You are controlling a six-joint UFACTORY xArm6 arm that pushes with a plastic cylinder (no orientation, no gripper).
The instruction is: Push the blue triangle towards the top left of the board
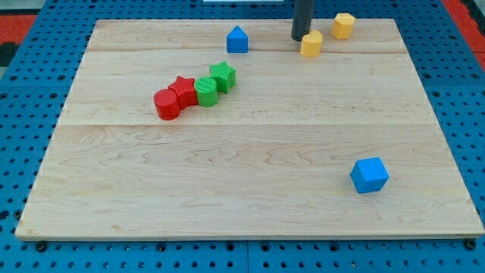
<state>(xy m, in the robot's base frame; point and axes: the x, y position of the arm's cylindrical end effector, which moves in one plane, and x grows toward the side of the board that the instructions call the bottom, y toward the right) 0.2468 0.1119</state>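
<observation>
The blue triangle (237, 39) sits near the view's top edge of the wooden board (250, 220), a little left of centre. My tip (298, 38) is at the view's top, right of the blue triangle by a clear gap. It stands just left of, and touching or nearly touching, a yellow block (311, 44).
A second yellow block (343, 26) lies at the top right. A row of a red cylinder (167, 105), a red star (183, 91), a green block (205, 91) and a green star (223, 76) runs diagonally left of centre. A blue cube (369, 175) sits at lower right.
</observation>
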